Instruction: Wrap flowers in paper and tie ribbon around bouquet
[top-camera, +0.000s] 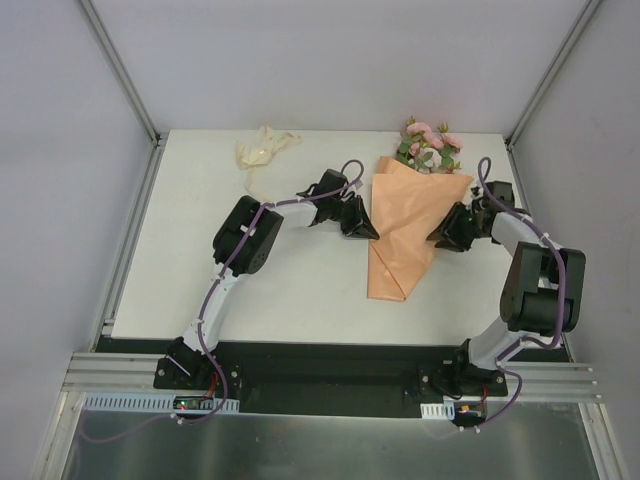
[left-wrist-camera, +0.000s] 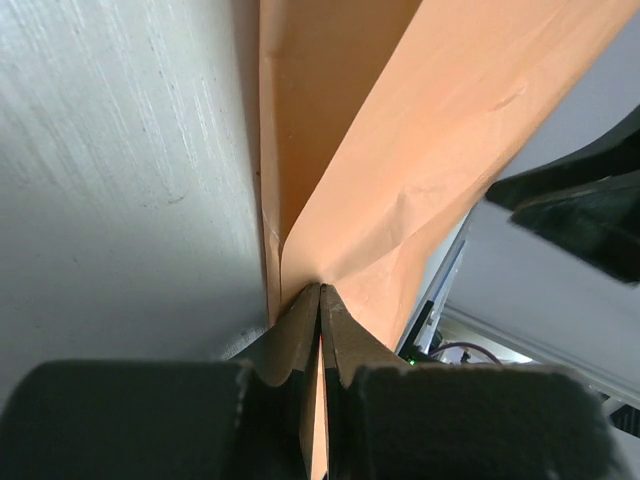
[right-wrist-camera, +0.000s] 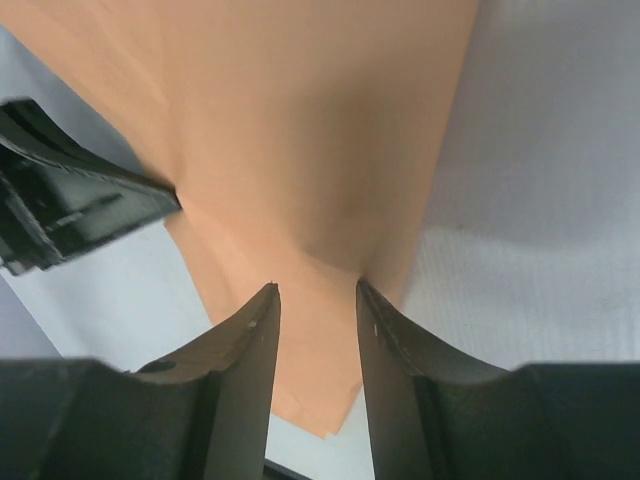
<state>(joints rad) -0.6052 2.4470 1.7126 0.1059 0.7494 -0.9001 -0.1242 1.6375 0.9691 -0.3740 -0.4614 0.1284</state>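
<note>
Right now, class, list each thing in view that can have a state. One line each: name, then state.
Paper: folded into a cone around the flowers.
Flowers: wrapped, blooms sticking out of the cone's far end.
Ribbon: loosely bunched, lying apart from the paper, not tied on.
Left gripper: shut on the paper's edge.
Right gripper: open, at the paper's right side.
</note>
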